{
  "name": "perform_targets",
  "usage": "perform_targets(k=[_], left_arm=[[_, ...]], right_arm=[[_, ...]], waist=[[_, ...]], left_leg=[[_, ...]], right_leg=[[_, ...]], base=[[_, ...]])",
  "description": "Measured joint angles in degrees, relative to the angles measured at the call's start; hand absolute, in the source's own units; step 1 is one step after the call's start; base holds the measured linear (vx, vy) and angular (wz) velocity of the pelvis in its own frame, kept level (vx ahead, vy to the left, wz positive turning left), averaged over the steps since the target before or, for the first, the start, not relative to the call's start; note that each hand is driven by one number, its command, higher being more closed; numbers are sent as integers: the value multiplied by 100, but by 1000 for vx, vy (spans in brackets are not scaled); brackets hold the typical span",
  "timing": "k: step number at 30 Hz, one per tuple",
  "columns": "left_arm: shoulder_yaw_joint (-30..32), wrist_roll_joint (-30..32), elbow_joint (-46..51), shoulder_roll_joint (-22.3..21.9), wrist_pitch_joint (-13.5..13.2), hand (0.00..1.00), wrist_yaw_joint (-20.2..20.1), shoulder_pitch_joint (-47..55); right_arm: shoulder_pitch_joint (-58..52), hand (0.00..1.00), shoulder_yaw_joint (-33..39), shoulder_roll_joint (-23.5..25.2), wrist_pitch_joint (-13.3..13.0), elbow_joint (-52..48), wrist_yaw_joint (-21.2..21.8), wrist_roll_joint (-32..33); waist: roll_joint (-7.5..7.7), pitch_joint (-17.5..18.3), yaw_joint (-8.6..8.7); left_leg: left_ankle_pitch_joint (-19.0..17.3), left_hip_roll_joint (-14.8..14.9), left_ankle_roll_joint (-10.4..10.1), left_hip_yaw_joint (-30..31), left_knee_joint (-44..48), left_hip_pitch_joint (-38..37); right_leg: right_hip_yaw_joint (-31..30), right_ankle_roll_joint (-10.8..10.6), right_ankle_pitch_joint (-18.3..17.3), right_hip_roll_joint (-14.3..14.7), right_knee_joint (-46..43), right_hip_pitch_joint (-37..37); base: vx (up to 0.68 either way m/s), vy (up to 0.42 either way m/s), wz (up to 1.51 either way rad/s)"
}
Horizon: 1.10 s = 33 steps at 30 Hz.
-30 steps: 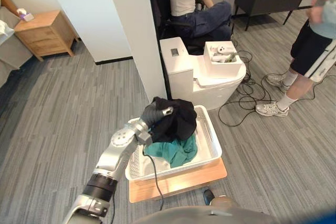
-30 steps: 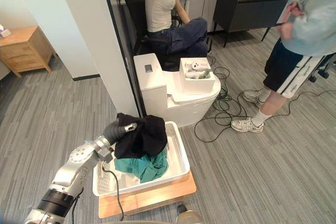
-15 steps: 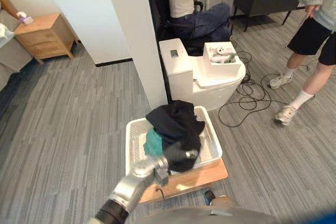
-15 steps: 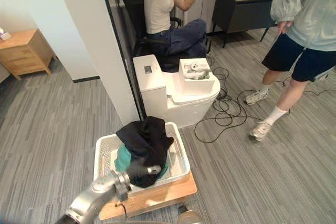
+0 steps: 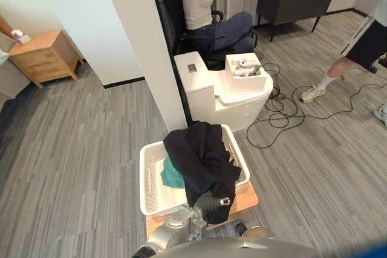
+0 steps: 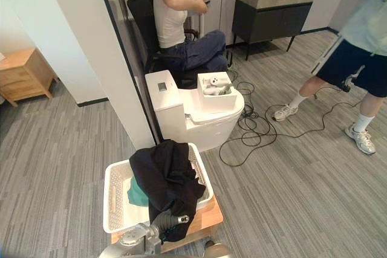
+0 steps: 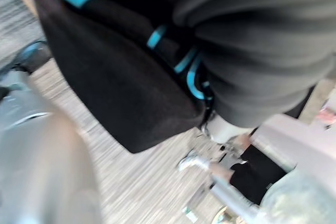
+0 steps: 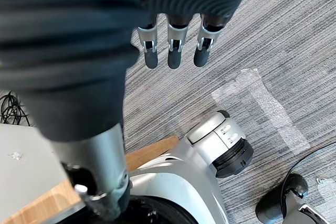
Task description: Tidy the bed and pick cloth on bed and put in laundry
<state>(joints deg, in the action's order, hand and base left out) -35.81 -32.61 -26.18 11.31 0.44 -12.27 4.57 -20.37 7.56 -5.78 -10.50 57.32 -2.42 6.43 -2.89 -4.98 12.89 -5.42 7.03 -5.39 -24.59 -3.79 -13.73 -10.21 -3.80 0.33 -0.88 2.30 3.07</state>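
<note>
Grey floor [image 5: 72,149]; basket [image 5: 145,176] on board [image 5: 245,197]; black cloth [image 5: 202,158] draped over basket, hem overhanging front rim; left hand [image 5: 210,203] at hem, gripping it; right hand [image 8: 173,51] slack, empty. Best: lift hem inside rim, then withdraw.

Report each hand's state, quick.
Left hand: closed, holding the black cloth.
Right hand: open, holding nothing.

Black garment [image 5: 202,161], with blue piping visible in the left wrist view, lies heaped across the white perforated laundry basket [image 5: 148,179]. Its lower fold hangs over the basket's near rim, against the left hand [image 5: 211,203]. Teal cloth [image 5: 172,175] lies inside the basket, beyond the hand, partly under the black garment.
</note>
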Motion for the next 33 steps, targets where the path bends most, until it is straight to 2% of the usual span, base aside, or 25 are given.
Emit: perform_targets(k=[2,5,7,11,15,16,25,33], left_arm=[[150,-55,2,-1,-118,100,285,-94],[826,-12,18,45,-347,100,779,-235],[1201,166,19,120,-360,100,991,-343],[1398,648,22,248,-362,100,1259,-366],[1647,945,14,288,-305,100,1299,-362],[1682,963,-7,288,-276,0,1297,-359],[1761,1368,-1138,81,-192,0,1517,-162],[2117,1363,-1114,18,-660,0,1805,-19]], right_arm=[[0,0,-99,-31,0,-1,-4,0],[8,0,-367,-114,5,-12,-5,2],[7,0,-389,-119,12,-22,-9,3],[-6,0,-494,-158,14,-62,-16,5],[-25,0,-552,-175,13,-180,-20,9],[-25,0,-600,-202,15,-227,-21,9],[-21,0,-598,-203,6,-293,-20,10],[-32,0,-469,-188,-4,-283,30,-103]], waist=[[2,-1,1],[10,-7,0],[52,-37,-4],[66,-50,-2],[66,-121,4],[53,-179,2],[8,-281,17],[6,-325,10]], left_leg=[[2,-3,3,5,0,14],[2,-3,3,21,-5,43],[5,-5,7,62,-4,78],[5,-9,7,104,-8,95],[11,-10,15,173,-2,178],[13,-10,17,179,-2,186],[20,-4,21,214,29,214],[18,25,18,163,107,-47]], right_leg=[[13,1,1,-6,0,-4],[51,1,0,-9,1,-22],[107,3,0,-21,1,-37],[166,17,-11,-33,0,-38],[253,38,-36,-48,-20,-85],[263,38,-45,-51,-35,-97],[315,25,-91,-52,-129,-163],[316,60,-179,-34,-303,77]], base=[[35,-7,1],[4,-5,1],[2,-22,9],[2,-17,6],[-10,-24,8],[-15,-25,5],[2,-14,3],[-53,-31,2]])
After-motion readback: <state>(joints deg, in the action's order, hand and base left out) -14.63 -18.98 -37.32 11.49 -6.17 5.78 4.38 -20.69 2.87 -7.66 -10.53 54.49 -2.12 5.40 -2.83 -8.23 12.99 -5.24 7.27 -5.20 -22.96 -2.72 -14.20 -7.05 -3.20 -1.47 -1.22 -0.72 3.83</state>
